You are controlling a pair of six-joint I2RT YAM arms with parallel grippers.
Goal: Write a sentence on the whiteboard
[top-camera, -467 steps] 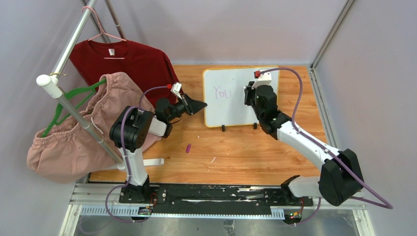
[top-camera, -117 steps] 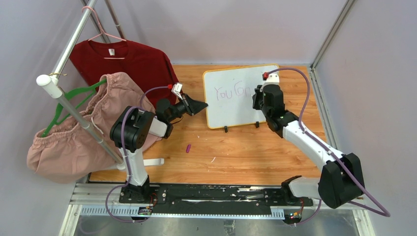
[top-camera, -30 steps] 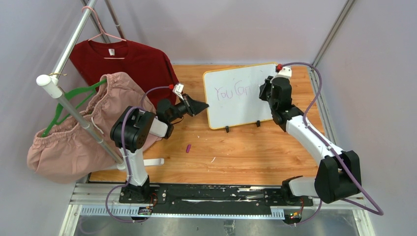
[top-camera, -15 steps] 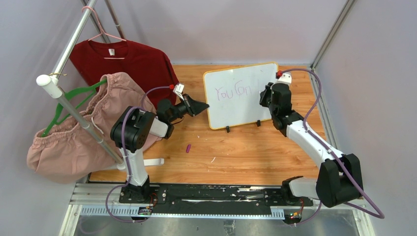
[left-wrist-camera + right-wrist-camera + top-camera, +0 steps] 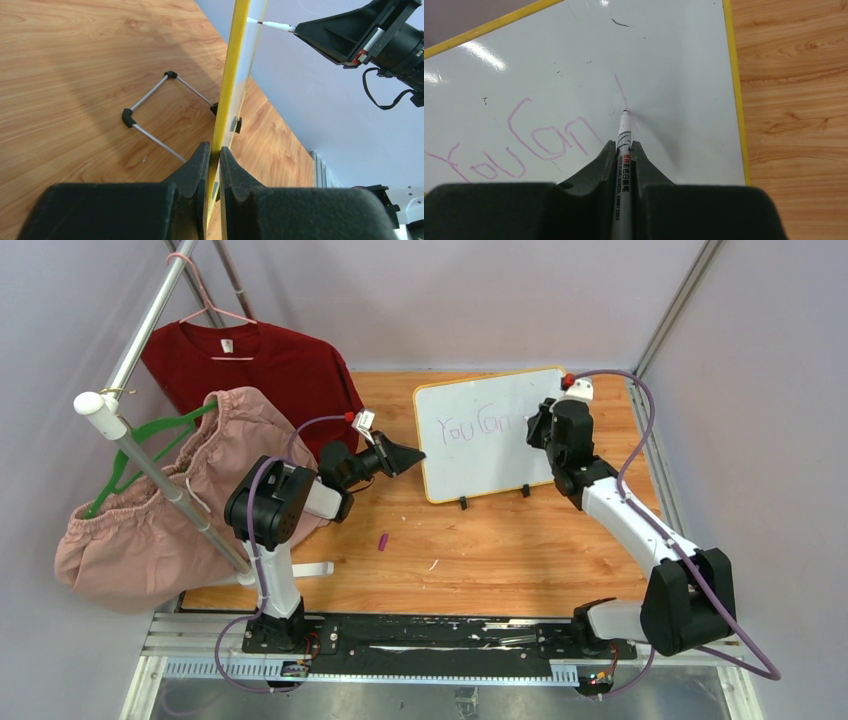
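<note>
The whiteboard [image 5: 470,468], white with a yellow frame, stands tilted at the back of the wooden table. My left gripper [image 5: 413,454] is shut on its left edge; the left wrist view shows the yellow frame [image 5: 231,85] pinched between the jaws of the left gripper [image 5: 214,150]. My right gripper [image 5: 541,425] is shut on a white marker [image 5: 624,172], whose tip touches the whiteboard [image 5: 674,60]. The sentence [image 5: 544,142] reads "You Can" in purple. A short fresh stroke [image 5: 620,90] runs up from the marker tip. The left wrist view also shows the marker [image 5: 272,25] touching the board.
A red shirt [image 5: 260,370] and a pink garment [image 5: 170,510] hang from a metal rack [image 5: 150,470] at the left. A small purple cap [image 5: 383,540] lies on the table in front of the board. The board's wire stand [image 5: 150,115] rests behind it.
The writing has grown from "You" to "You Can". In the last second my right gripper dipped and rose a little at the board's right side, leaving a short stroke after "Can". The left arm has stayed still.
</note>
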